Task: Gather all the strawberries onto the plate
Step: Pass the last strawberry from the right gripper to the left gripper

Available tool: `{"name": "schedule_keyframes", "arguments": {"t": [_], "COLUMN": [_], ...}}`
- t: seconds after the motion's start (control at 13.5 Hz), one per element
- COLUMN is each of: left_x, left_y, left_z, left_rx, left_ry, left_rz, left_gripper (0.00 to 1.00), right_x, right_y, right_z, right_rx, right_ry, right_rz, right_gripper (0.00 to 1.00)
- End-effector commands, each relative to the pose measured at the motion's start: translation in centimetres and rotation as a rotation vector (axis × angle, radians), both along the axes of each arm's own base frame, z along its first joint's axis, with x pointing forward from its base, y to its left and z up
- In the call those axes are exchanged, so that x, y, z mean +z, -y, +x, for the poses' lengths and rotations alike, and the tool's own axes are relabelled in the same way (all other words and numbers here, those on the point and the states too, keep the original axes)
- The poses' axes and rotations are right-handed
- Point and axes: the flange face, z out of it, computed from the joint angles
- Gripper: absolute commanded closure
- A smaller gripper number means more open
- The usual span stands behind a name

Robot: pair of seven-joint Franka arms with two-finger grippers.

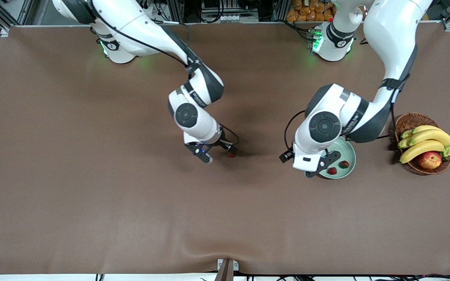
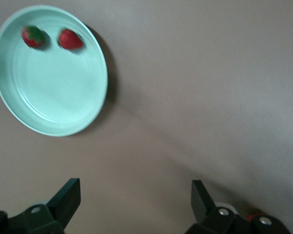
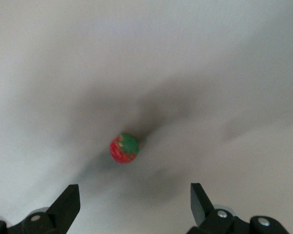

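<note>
Two strawberries [image 1: 332,170] lie in the plate [image 1: 349,169], the items lowest in the front view; the second berry [image 1: 344,164] sits just beside the first, near the rim on the side nearer the front camera. Both show again in the left wrist view, side by side against the pale green rim [image 2: 49,38].

Left gripper [image 1: 322,166]: positioned over the plate's edge toward the right arm's end of the table. Fingers [image 2: 68,195] stand wide apart and hold nothing.

Right gripper [image 1: 217,152]: positioned low over the brown table [image 1: 92,175], well apart from the plate, toward the right arm's end. Fingers [image 3: 68,202] are spread wide and empty. A third strawberry [image 1: 231,155] lies on the table just beside one fingertip; in the right wrist view it [image 3: 124,148] rests on bare cloth ahead of the open jaws, green cap showing, touching neither finger.

Wicker basket [image 1: 408,123]: stands at the left arm's end of the table, near the plate, holding bananas [image 1: 424,142] and an apple [image 1: 429,160].
</note>
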Motion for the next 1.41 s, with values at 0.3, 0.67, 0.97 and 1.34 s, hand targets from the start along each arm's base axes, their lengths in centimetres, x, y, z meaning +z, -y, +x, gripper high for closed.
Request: {"name": "schedule_keyframes", "arguments": {"t": [0.3, 0.67, 0.97, 1.34], "left_x": [-4.5, -7.3, -9.3, -11.8], "left_y": [9.9, 14.3, 16.7, 17.7], "left_z": [-1.9, -3.6, -4.4, -5.6], "left_rx": [0.35, 0.555, 0.691, 0.728], "left_ry": [0.072, 0.118, 0.127, 0.139], "left_rz": [-0.082, -0.121, -0.195, -0.148], "left_gripper": [0.0, 0.0, 0.0, 0.02], "right_x": [10.0, 13.7, 15.5, 19.9], "right_y": [15.9, 25.6, 31.1, 40.8], "right_z": [5.9, 7.8, 8.2, 8.1], "right_rx": [0.164, 0.23, 0.297, 0.387], "right_ry": [-0.06, -0.04, -0.029, 0.027], "right_rz": [0.006, -0.051, -0.071, -0.048], "right_gripper": [0.0, 0.0, 0.0, 0.0]}}
